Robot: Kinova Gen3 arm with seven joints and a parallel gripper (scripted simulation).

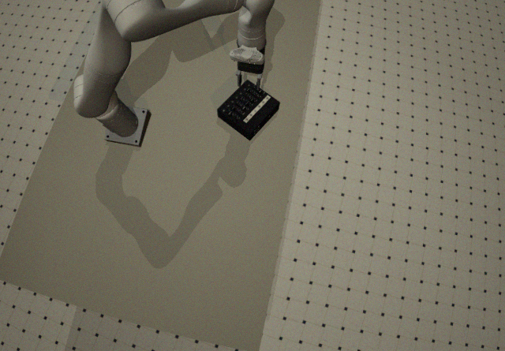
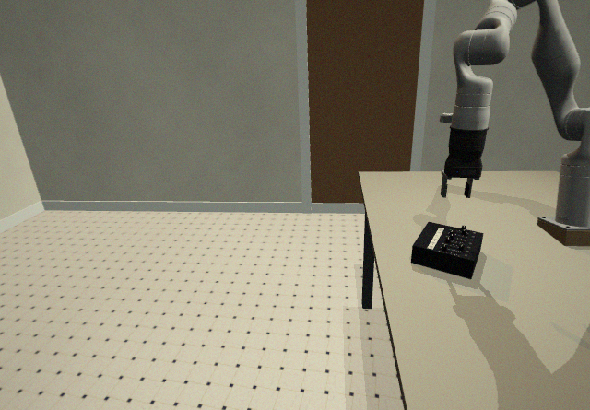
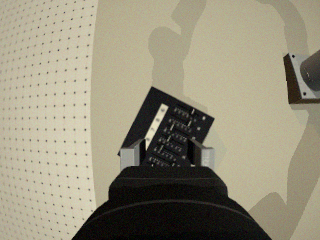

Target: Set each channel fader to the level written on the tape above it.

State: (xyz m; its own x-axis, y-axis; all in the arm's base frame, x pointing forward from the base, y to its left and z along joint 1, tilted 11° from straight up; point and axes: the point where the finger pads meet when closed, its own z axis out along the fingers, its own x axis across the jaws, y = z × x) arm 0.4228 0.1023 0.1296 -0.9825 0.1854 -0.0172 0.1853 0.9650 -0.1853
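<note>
Top view: a long tan table [image 1: 171,200] runs down the middle of the frame, tiled floor on either side. My grey arm [image 1: 122,13] arches across the upper left, from its base plate to the wrist at upper centre.

The lighting desk [image 1: 248,109], a small black box, sits flat on the table just above centre, turned at a slant. Its long axis runs from lower left to upper right. The pale tape strip [image 1: 256,110] marks its lower-right edge, and the fader slots run away from it toward the upper left, so each fader travels along the short axis. The numbers on the tape are too small to read.

My gripper [image 1: 248,80] hangs above the desk's upper corner, pointing straight down, fingers partly open and holding nothing. In the exterior view the gripper [image 2: 456,190] is clearly above the desk [image 2: 447,249], not touching it.

I judge the step in hand to be the descent onto the first fader cap [image 2: 464,228]. To do it well, I should square my fingers across one cap only, come down gently so the desk does not tip or slide, and push straight along the slot, keeping clear of neighbouring caps and the master.
</note>
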